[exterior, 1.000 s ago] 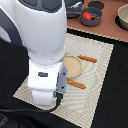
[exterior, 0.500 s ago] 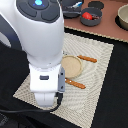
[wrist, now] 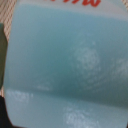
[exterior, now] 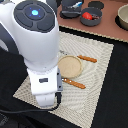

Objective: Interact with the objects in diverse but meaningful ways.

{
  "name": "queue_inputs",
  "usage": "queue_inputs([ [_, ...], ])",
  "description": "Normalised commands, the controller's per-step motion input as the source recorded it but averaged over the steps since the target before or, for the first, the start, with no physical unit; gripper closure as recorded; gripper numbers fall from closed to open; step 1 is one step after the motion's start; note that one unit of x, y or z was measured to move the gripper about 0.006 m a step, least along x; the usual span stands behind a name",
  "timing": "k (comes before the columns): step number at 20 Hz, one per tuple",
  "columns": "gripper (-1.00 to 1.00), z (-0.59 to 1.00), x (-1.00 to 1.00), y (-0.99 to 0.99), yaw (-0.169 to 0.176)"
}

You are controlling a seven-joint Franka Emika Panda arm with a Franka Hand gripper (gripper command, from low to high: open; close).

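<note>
Exterior view: the white arm (exterior: 37, 47) stands over the near corner of a pale woven mat (exterior: 100, 65) laid on a dark table (exterior: 117, 107); its bulk covers the mat's side toward the exterior view's left, while the mat's far half and the dark surface toward the exterior view's right lie open. On the mat rest a flat round tan disc (exterior: 70, 65) and two pieces of cutlery with orange-brown handles, one (exterior: 87, 58) just beyond the disc, the other (exterior: 74, 83) just beside the arm's lower housing. Along the brown far edge stand a dark saucepan (exterior: 91, 16) holding something red, a dark tray (exterior: 72, 9), and a grey pot (exterior: 123, 17) at the frame's edge. Wrist view: a smooth, glossy light-blue surface (wrist: 65, 60), probably the cup, fills nearly the whole picture, with red marks at one edge. The gripper itself is hidden in both views, so whether its fingers are spread or closed cannot be told.
</note>
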Motion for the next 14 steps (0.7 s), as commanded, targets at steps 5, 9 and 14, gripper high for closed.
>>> queue_inputs([
  [5,1.00,0.29,0.00,0.06,0.002],
  [9,1.00,0.17,-0.01,0.04,0.000],
  [14,1.00,0.03,0.00,0.02,0.000],
])
